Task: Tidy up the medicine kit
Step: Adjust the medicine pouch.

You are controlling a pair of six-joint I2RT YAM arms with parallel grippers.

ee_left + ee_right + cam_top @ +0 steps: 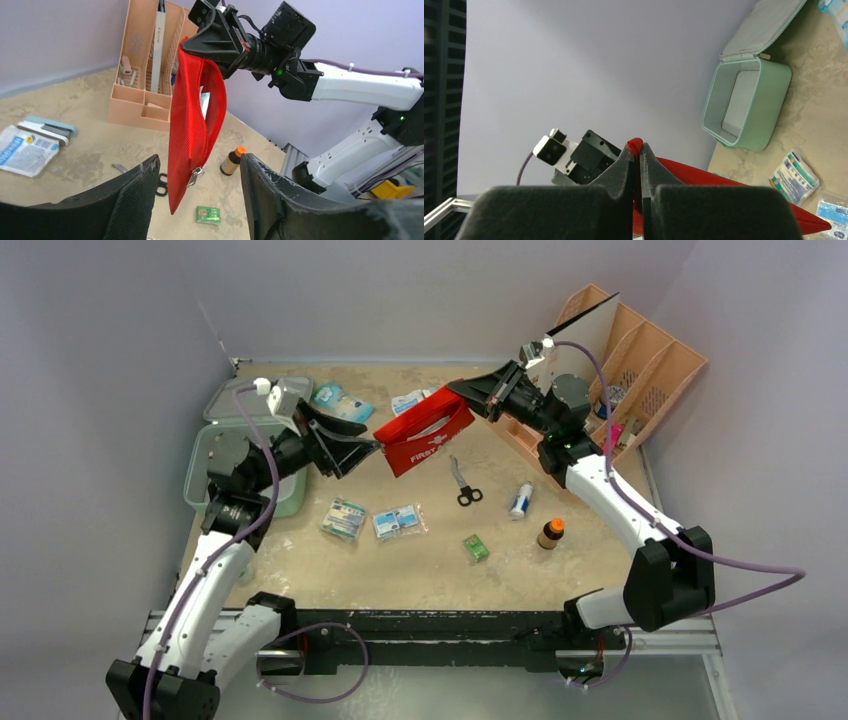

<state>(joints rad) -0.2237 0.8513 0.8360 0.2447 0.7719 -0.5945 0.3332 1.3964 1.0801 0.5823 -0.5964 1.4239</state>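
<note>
Right gripper (640, 152): fingers pressed together, pinching top corner of flat red fabric zip pouch (192, 125), which hangs in air, zip gaping. Left gripper (199, 167): fingers spread, flanking pouch's lower end, no contact. Mint-green plastic clamshell medicine kit (769, 95): lid open, at left edge of tan table (560, 580), partly behind left arm.

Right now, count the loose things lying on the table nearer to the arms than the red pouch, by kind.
Packets: 2, left packet, right packet
Scissors: 1
Bottles: 3, white-blue bottle, brown bottle, small clear bottle
Green box: 1
Total: 7
</note>
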